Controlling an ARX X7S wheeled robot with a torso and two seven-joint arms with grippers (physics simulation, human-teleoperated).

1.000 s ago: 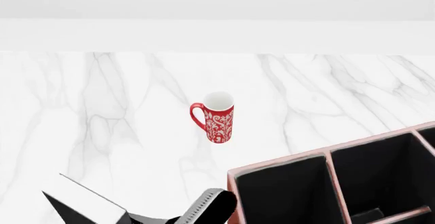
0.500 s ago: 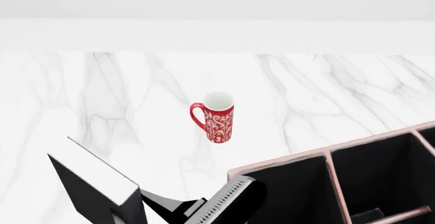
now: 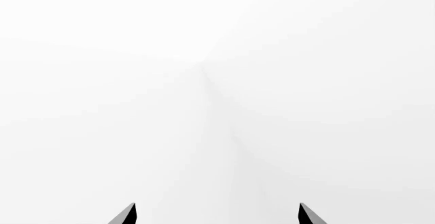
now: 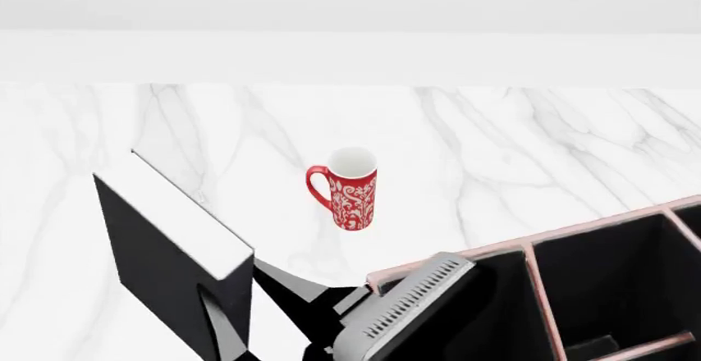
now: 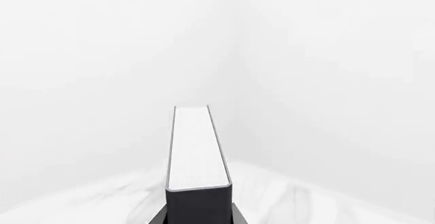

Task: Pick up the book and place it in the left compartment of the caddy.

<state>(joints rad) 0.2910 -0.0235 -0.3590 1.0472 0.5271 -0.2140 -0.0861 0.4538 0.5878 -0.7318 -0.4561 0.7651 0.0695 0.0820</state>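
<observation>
Fingertips of the left gripper [image 3: 216, 215] stand parted, empty. At seven o'clock in the head view, the right gripper [image 4: 235, 328] clamps the book [image 4: 164, 246] by its lower edge, airborne; it looks stiff, heavy, smooth-covered. A red mug [image 4: 350, 190] stands centrally; the caddy [image 4: 547, 250] sits at five o'clock. Marble counter [image 4: 526, 148], plain white walls.

1. My head cam is showing the right arm [image 4: 400, 316] as a chunky matte-black body with rounded edges.
2. It's wearing a light grey panel on top, with a row of short dark slots running along it like a vent.
3. Its gripper [image 4: 225, 328] is looking black and angular, all flat facets.
4. The left gripper [image 3: 216, 215] is only poking two sharp black finger tips [image 3: 126, 215] into its wrist cam, with greyish inner faces.
</observation>
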